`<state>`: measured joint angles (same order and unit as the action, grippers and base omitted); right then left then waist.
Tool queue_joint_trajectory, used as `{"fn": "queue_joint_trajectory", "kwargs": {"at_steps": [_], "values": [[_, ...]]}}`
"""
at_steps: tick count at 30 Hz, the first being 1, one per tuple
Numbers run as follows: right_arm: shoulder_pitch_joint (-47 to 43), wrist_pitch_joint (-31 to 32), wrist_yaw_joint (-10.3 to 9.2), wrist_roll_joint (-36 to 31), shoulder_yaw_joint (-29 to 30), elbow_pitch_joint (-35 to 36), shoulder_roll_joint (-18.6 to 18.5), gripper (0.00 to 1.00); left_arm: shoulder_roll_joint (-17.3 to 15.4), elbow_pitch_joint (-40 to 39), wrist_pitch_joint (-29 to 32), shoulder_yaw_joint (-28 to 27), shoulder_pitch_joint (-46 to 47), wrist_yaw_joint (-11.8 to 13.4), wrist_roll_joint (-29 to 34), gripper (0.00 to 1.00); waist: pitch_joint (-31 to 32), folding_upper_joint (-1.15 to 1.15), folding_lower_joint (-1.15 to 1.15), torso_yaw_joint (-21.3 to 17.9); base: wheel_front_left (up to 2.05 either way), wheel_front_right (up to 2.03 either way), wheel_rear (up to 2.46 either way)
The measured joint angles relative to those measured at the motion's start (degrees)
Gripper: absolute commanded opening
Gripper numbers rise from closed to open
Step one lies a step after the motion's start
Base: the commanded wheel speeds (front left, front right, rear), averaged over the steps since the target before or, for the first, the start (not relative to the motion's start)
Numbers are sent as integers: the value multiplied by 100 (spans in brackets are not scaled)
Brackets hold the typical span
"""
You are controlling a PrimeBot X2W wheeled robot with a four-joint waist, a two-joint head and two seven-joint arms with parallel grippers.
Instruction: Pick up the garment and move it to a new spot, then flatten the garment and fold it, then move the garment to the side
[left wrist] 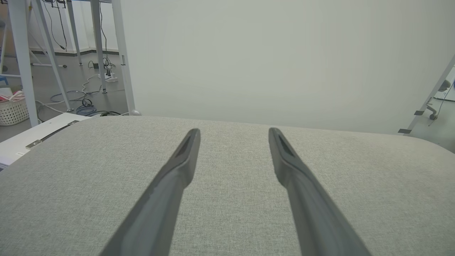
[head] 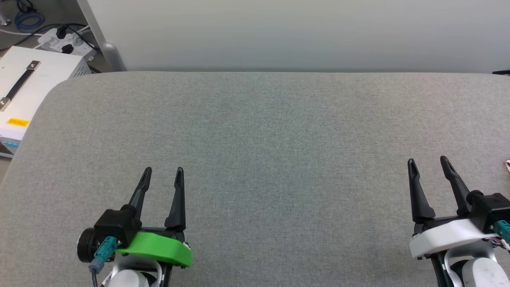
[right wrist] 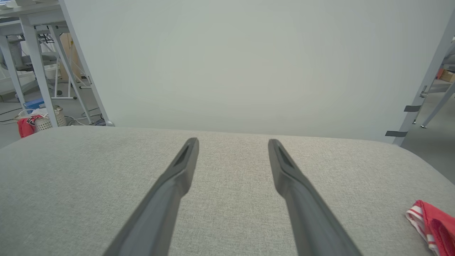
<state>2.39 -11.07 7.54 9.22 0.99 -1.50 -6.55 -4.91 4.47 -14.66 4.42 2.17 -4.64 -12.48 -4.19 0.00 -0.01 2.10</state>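
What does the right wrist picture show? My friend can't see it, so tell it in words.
The right arm's two long dark fingers stand wide apart, holding nothing, above a grey fabric-covered table. A bit of the red garment with red-and-white striped trim lies on the table at the lower right edge, apart from the fingers.

Bright, even, soft light with faint shadows; wrist views blur the near fingers [left wrist: 169, 192].

The garment [right wrist: 435, 223] red, trim striped red-and-white — table [head: 279, 131] grey.
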Motion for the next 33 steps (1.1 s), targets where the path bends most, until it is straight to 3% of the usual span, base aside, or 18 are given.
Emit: {"fn": "queue_joint_trajectory", "kwargs": {"at_steps": [10,33], "values": [[-7,-261,0,-18,15,-272,203,100,126,10,0,-185,-9,-125,36,100,-21,0,0,17,0,0,0],[-4,-332,0,7,-44,-352,199,100,164,52,0,-414,-14,-218,32,100,33,0,0,67,0,0,0]]}}
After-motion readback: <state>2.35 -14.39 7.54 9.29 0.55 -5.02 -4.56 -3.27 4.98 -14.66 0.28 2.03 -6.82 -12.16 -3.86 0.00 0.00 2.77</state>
